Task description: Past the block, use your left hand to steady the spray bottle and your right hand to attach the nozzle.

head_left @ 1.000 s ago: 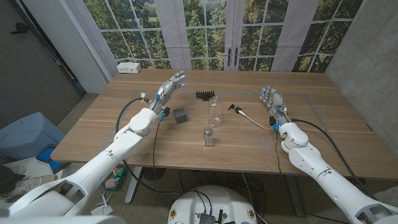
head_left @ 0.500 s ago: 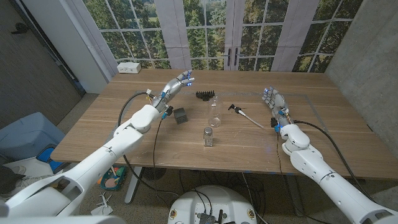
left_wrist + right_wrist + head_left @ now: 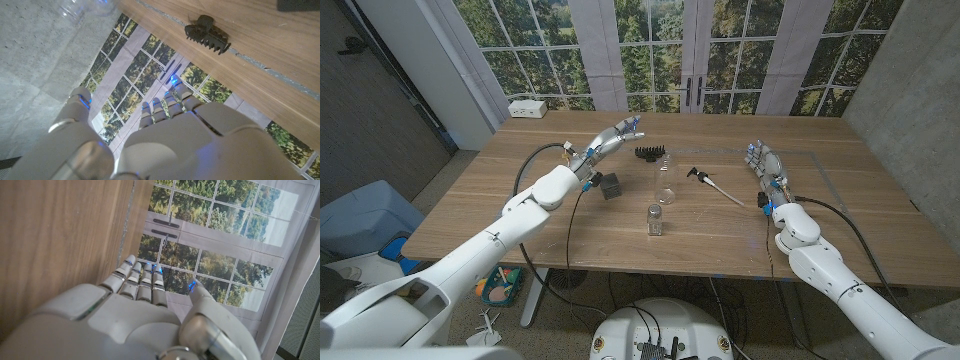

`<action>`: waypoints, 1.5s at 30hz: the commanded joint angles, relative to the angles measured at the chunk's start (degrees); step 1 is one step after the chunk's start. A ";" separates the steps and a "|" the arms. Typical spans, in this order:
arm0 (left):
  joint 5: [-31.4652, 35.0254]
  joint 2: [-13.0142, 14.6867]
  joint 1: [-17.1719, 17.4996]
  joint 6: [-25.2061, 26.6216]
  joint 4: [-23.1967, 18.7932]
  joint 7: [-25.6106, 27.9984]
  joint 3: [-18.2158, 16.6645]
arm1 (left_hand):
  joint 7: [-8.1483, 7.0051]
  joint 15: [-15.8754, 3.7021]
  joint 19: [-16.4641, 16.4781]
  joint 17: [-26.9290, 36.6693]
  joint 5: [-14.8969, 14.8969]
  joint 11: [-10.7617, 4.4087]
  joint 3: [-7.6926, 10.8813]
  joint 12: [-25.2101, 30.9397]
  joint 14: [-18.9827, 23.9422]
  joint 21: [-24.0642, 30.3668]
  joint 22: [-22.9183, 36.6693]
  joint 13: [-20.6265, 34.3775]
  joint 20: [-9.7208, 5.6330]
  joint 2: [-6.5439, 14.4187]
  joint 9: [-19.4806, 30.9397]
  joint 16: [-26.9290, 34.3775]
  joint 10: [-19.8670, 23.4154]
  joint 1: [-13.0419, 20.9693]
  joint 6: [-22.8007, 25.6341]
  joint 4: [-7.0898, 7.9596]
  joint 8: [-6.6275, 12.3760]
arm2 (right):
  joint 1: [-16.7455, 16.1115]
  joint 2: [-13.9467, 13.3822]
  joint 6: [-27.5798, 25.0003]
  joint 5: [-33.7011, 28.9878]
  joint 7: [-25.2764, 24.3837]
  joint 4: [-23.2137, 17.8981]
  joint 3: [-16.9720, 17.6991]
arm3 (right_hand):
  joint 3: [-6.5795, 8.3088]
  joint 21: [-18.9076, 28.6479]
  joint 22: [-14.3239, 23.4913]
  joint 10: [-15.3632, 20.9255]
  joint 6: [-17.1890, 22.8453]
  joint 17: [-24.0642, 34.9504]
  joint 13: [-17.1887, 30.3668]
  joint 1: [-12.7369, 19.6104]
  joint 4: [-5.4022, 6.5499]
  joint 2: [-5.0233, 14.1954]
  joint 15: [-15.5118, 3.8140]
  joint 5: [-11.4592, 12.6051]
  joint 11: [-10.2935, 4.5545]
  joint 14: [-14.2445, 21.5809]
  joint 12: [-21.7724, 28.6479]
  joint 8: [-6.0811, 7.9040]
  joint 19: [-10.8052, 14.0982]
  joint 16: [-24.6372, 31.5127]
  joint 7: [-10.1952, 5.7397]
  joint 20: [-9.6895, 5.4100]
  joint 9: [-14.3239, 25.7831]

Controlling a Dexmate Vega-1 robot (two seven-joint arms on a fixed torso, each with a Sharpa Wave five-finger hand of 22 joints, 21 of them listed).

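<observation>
While empty fingers stretch straight, left hand [image 3: 610, 141] hovers past block [image 3: 610, 185]; right hand [image 3: 766, 165] likewise released.

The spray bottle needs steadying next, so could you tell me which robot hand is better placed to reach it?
The left robot hand, probably: it hangs open beyond the block, near the spray bottle. The right robot hand sits farther off, past the nozzle.

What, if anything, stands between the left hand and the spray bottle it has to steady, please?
Nothing visible blocks it. The left hand is raised past the block, which sits nearer the robot. The hair clip lies just off the line to the spray bottle.
</observation>
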 commanded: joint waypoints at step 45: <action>8.33 2.10 -3.07 6.02 -5.27 -9.45 6.41 | -1.47 -2.54 4.59 0.16 0.14 -0.84 -1.87 0.58 2.03 -2.00 0.43 0.45 -0.08 -3.52 0.48 0.41 1.71 7.76 3.72 -0.13 2.86 | -9.87 -1.43 1.12 -4.31 -6.91 -9.04 3.57 | 0.06 -0.35 0.31 1.13 1.04 0.03 0.14 0.88 -2.20 -0.12 0.23 -0.08 0.24 0.49 -0.03 0.06 0.81 0.25 0.31 0.74 0.29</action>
